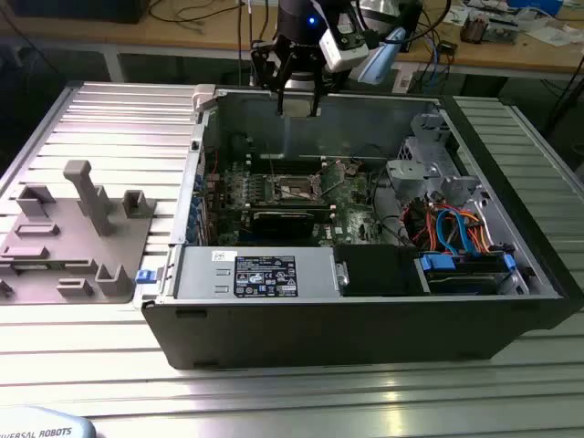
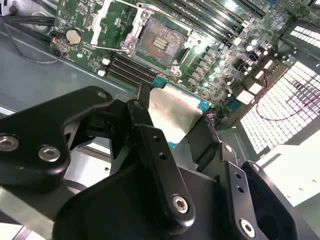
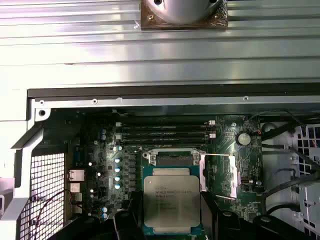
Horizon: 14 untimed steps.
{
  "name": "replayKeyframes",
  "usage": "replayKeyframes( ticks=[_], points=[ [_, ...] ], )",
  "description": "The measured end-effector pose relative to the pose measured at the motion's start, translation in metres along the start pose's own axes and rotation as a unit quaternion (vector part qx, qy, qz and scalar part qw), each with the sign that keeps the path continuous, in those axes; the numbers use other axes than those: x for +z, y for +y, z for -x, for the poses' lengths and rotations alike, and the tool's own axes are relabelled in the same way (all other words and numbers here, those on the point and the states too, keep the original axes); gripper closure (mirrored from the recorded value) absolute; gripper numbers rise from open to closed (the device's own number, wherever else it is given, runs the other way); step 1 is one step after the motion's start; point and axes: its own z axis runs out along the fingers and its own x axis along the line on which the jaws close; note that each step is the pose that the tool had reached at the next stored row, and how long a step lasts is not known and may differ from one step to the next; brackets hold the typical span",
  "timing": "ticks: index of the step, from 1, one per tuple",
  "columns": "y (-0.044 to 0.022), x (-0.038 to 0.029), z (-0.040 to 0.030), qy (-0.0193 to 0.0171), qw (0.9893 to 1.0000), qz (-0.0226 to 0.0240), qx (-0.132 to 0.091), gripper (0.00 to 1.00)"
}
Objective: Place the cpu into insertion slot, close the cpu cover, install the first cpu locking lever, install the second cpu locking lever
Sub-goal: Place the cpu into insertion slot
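Fingers [image 2: 145, 107] grip the chip [image 2: 175, 117] by two opposite edges | held above the open computer case [image 1: 365, 328] | bare socket [image 2: 160, 42] on the green board [image 2: 92, 22] lies below, apart.

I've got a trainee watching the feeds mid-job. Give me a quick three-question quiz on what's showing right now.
1. True or false: the insertion slot already holds a chip.
2. What is the end effector shut on? A) the cpu B) a screwdriver C) a fan
3. Fill in: in the exterior view, the grey fixture plate lies to the ____ of the computer case.

Key: 1 false, the slot is empty. 2 A. 3 the exterior view's left.
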Motion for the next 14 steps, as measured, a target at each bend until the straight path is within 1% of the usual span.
replayKeyframes(
  ticks=[4, 8, 14],
  points=[
    [-0.0001, 0.0012, 0.0000, 0.0000, 1.0000, -0.0001, 0.000, 0.46],
    [-0.0005, 0.0053, 0.0001, 0.0000, 1.0000, -0.0001, 0.000, 0.46],
    [-0.0022, 0.0085, 0.0002, 0.0000, 1.0000, -0.0006, 0.000, 0.46]
  ],
)
